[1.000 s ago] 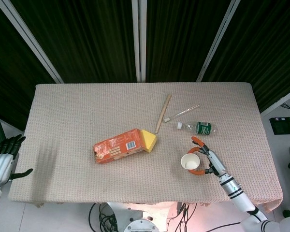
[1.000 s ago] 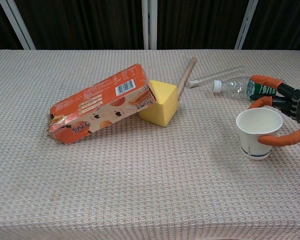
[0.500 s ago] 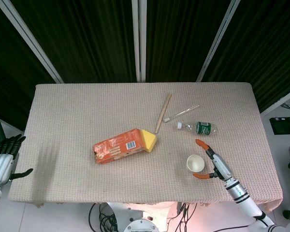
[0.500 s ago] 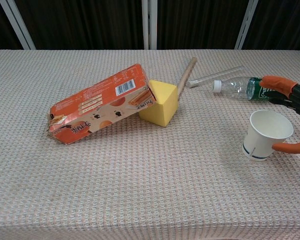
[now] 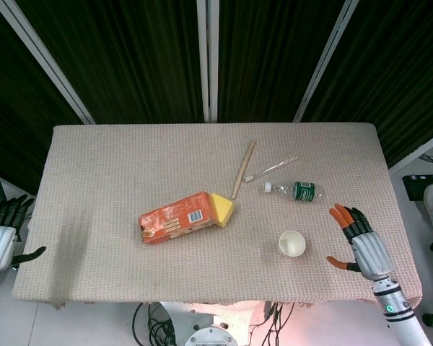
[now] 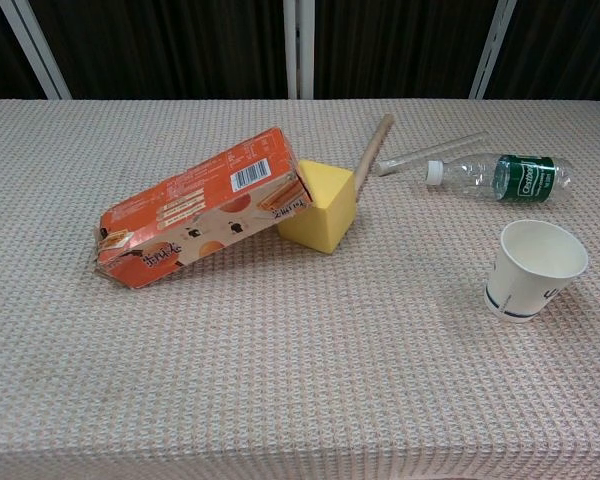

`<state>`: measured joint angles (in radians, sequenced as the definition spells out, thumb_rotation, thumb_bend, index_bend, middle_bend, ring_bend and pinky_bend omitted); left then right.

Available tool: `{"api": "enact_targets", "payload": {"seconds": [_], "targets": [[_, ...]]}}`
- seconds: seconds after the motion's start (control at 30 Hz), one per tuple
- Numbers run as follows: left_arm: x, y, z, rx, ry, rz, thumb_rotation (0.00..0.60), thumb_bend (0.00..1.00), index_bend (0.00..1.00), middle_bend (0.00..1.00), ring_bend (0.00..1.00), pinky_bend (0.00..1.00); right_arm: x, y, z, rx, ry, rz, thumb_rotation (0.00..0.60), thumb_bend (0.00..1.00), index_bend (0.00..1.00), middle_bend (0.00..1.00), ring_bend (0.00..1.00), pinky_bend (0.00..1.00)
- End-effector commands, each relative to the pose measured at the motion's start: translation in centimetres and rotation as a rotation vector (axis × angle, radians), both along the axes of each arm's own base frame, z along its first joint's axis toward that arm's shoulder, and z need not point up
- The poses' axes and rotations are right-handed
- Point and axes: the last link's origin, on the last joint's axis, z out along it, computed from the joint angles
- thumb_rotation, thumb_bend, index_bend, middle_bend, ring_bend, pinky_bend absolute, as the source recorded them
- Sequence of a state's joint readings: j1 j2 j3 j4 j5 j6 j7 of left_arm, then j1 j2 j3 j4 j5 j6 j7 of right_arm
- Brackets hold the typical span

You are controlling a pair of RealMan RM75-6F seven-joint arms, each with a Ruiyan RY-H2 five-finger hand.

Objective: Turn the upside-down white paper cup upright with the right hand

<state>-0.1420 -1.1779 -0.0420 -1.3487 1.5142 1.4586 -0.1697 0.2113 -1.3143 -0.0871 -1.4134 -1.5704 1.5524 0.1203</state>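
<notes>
The white paper cup [image 5: 291,244] [image 6: 533,269] stands mouth-up on the tablecloth at the front right, leaning a little to the right in the chest view. My right hand [image 5: 361,241] is open, well to the right of the cup and apart from it, near the table's right edge; the chest view does not show it. My left hand [image 5: 3,232] hangs off the table's left edge, fingers open, holding nothing.
An orange carton [image 5: 179,218] [image 6: 198,206] leans on a yellow block [image 5: 222,208] [image 6: 320,207] mid-table. A wooden stick [image 5: 243,169] [image 6: 372,152], a clear tube [image 5: 274,167] and a lying plastic bottle [image 5: 294,190] [image 6: 498,176] are behind the cup.
My right hand has let go of the cup and drawn back to the right, out of the chest view. The cup stays mouth-up, slightly shifted right. The left hand barely moved.
</notes>
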Motion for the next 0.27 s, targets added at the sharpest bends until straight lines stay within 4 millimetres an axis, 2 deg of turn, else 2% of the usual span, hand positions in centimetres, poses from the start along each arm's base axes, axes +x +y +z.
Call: {"api": "enact_targets", "payload": {"seconds": [0.03, 0.27], "targets": [[0.06, -0.09, 0.17, 0.009, 0.004, 0.002, 0.600, 0.11, 0.01, 0.00, 0.00, 0.00, -0.53, 2.66, 6.72, -0.176, 0.231, -0.277, 0.600, 0.00, 0.00, 0.00, 0.00, 0.00], [-0.16, -0.34, 0.25, 0.024, 0.018, 0.009, 0.600, 0.11, 0.01, 0.00, 0.00, 0.00, -1.05, 2.65, 6.20, -0.172, 0.273, -0.317, 0.600, 0.00, 0.00, 0.00, 0.00, 0.00]]}}
